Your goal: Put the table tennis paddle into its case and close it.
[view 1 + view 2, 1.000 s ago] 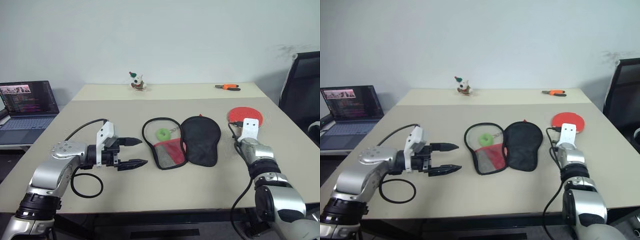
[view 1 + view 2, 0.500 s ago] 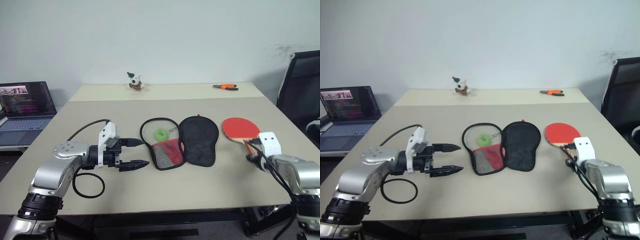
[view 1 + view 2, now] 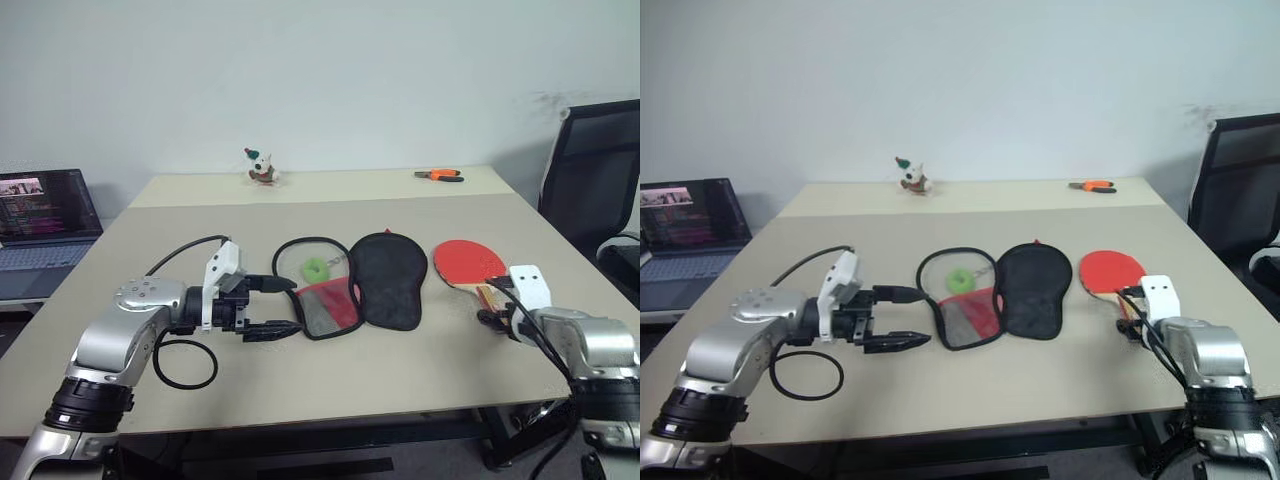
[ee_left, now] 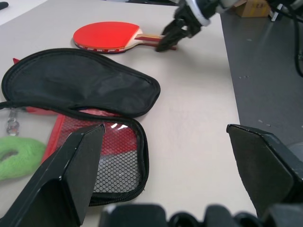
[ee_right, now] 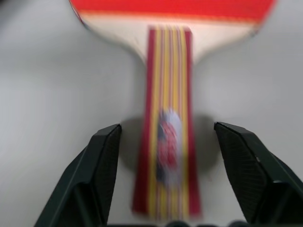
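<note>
The table tennis paddle (image 3: 466, 262) lies flat on the table, red face up, to the right of the case, its handle (image 5: 165, 142) pointing at the near edge. My right gripper (image 3: 493, 308) is open, one finger on each side of the handle with a gap on both sides. The case (image 3: 385, 280) lies spread open at mid-table, black half on the right and mesh-and-red half (image 3: 322, 307) on the left. A green ring (image 3: 317, 268) rests in the left half. My left gripper (image 3: 297, 306) is open and level, its tips at the case's left rim.
A black cable loop (image 3: 185, 362) lies by my left arm. A laptop (image 3: 40, 215) stands off the table's left. A small toy figure (image 3: 260, 168) and orange pliers (image 3: 438, 175) sit at the far edge. A black chair (image 3: 590, 170) stands to the right.
My right arm drew back toward the near edge with the paddle, set it flat beside the case, then spread its fingers off the handle. The left arm stayed put.
</note>
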You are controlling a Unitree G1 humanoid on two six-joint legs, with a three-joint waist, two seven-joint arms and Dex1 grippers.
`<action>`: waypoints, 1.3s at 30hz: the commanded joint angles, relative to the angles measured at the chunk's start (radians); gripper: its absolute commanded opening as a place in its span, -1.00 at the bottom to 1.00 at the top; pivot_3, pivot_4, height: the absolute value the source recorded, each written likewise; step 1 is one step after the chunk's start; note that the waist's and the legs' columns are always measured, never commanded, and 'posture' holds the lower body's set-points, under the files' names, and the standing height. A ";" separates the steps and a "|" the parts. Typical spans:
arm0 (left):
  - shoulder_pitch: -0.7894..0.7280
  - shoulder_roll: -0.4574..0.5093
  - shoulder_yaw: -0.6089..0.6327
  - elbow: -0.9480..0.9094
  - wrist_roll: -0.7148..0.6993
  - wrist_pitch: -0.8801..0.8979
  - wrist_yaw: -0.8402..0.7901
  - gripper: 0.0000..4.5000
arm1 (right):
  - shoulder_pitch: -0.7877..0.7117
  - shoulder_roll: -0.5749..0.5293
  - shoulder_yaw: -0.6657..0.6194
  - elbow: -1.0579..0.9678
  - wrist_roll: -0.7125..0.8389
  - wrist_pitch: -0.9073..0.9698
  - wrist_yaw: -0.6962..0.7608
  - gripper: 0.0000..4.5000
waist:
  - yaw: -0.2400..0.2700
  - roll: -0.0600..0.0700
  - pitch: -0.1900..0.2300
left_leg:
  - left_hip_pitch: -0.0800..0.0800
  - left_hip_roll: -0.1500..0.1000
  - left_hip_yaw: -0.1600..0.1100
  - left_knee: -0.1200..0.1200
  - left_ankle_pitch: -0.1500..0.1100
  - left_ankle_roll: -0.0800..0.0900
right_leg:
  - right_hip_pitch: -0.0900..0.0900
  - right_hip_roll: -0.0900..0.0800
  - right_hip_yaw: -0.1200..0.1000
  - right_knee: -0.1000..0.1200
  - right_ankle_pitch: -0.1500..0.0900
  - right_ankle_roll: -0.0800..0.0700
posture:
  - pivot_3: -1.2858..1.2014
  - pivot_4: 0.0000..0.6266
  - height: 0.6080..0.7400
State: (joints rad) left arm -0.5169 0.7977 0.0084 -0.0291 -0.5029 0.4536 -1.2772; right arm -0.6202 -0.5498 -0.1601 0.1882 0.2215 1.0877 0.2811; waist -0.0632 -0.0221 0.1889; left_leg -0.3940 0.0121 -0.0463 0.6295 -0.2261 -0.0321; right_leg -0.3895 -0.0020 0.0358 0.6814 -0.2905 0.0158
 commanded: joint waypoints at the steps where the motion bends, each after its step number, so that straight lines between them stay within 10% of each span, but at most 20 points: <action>1: -0.004 0.014 0.026 -0.030 -0.010 0.000 0.003 1.00 | -0.080 0.000 0.014 0.124 -0.029 -0.107 0.008 0.51 | 0.001 0.000 0.000 | 0.000 0.000 0.001 0.000 0.000 0.000 | 0.000 0.000 0.001 0.000 0.000 0.000 | 0.03 -0.52 1.00; 7: 0.011 0.023 0.039 -0.041 -0.013 0.003 0.011 1.00 | -0.131 -0.006 0.045 0.260 -0.066 -0.184 0.026 0.51 | 0.005 0.000 0.000 | -0.003 0.000 0.003 0.000 0.000 0.000 | -0.002 -0.001 0.003 -0.001 0.003 -0.003 | 0.03 -0.52 1.00; 16: 0.050 0.042 0.066 -0.067 -0.024 0.014 0.026 1.00 | -0.133 0.015 -0.009 0.266 -0.056 -0.191 -0.038 -0.51 | 0.008 0.000 0.000 | -0.001 0.000 0.005 0.001 0.000 0.000 | -0.001 -0.001 0.005 -0.001 0.002 0.003 | 0.03 -0.52 1.00; 25: 0.082 0.052 0.097 -0.083 -0.030 0.023 0.037 1.00 | -0.235 0.048 -0.166 0.039 0.055 0.005 -0.117 -0.51 | 0.011 0.001 0.001 | -0.007 0.000 0.006 0.000 0.000 0.000 | -0.009 -0.001 0.006 0.000 0.005 -0.001 | 0.03 -0.52 1.00; 39: 0.052 0.030 0.071 -0.017 -0.005 -0.029 0.010 1.00 | -0.179 0.559 -0.119 -0.394 0.072 0.258 -0.344 -0.51 | 0.015 0.002 0.001 | -0.013 0.000 0.004 0.000 0.000 0.000 | -0.018 -0.001 0.006 0.006 0.005 -0.004 | 0.03 -0.52 1.00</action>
State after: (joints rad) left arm -0.4468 0.8259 0.0725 -0.0389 -0.5054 0.4462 -1.2582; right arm -0.7867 0.0123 -0.2844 -0.1341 0.2976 1.3822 -0.0493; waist -0.0480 -0.0204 0.1897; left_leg -0.4083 0.0118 -0.0424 0.6307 -0.2261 -0.0323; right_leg -0.4080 -0.0041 0.0420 0.6866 -0.2850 0.0129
